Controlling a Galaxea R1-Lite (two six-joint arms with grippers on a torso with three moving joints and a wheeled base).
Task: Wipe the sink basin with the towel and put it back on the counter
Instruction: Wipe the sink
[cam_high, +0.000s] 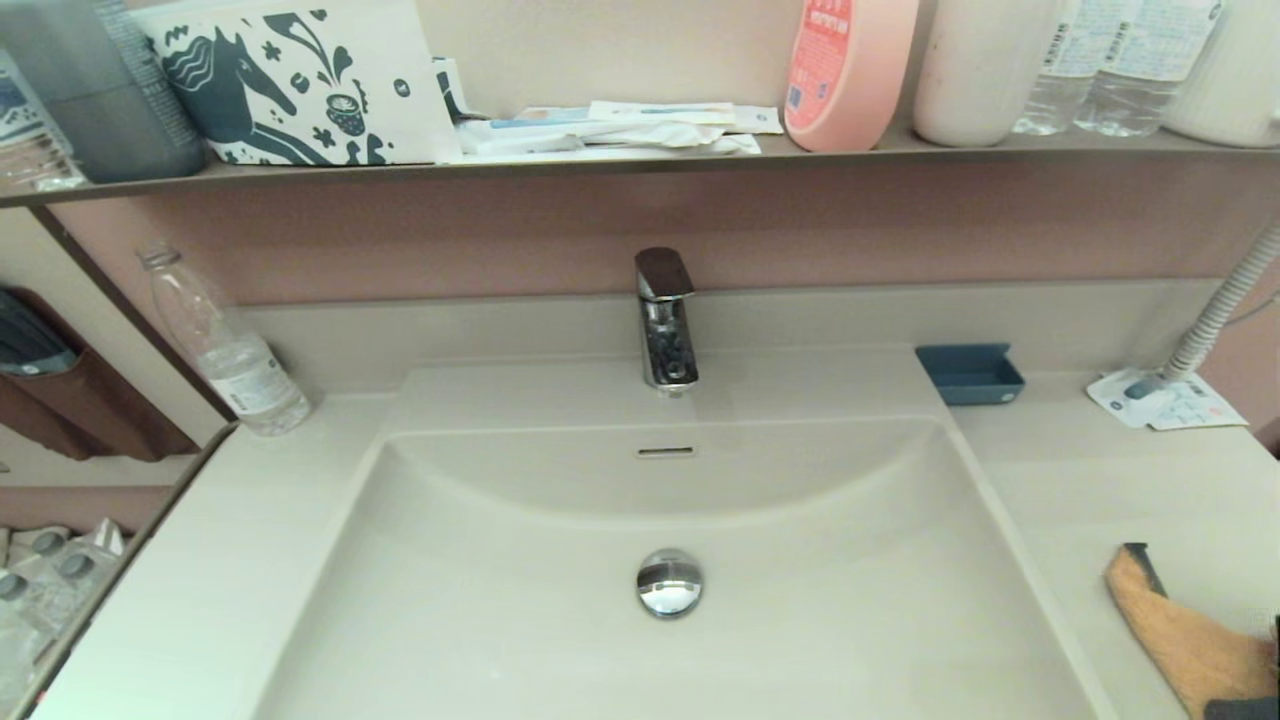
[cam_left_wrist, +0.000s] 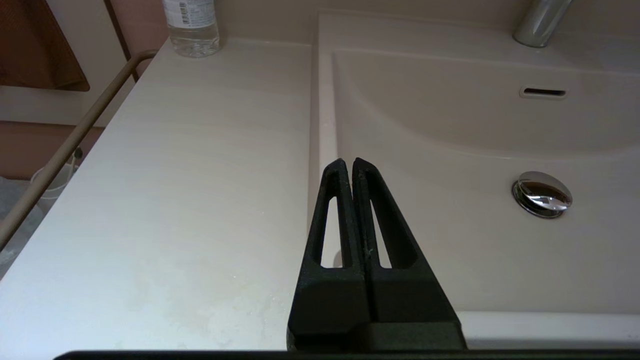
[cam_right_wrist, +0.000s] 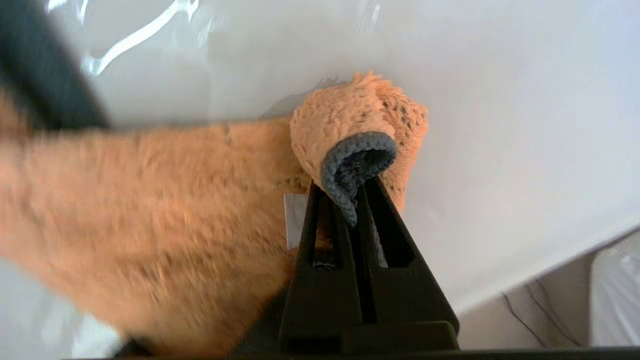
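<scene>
Presently the towel (cam_high: 1190, 640) lies on the counter (cam_high: 1120, 500) to the right of the sink basin (cam_high: 520, 600), at the near right corner of the head view, orange-tan side up with a dark grey edge showing along its far end. In the right wrist view the towel (cam_right_wrist: 150, 210) spreads across the pale counter surface (cam_right_wrist: 500, 125), and one folded corner of it, orange outside and grey inside, is pinched between the fingers of the right gripper (cam_right_wrist: 357, 192), which is clenched on the cloth. In the head view only a dark sliver of that gripper (cam_high: 1245, 708) shows at the frame's lower right edge, touching the towel.

The basin is unoccupied by either arm. Its round chrome drain plug (cam_high: 669, 582) sits at the centre of the floor, the slot overflow (cam_high: 665, 452) is in the back wall, and the chrome faucet (cam_high: 665, 320) stands on the ledge behind.

The left gripper (cam_left_wrist: 351, 165) hovers above the near left rim of the basin, fingers pressed together with nothing between them.

Elsewhere on the counter: a clear water bottle (cam_high: 225, 345) at the far left corner, a small blue tray (cam_high: 968, 374) beside the basin's far right corner, and white paper packets (cam_high: 1165, 400) under a corrugated hose (cam_high: 1225, 300) further right. The shelf (cam_high: 640, 158) above carries bottles and a patterned box (cam_high: 300, 80).
</scene>
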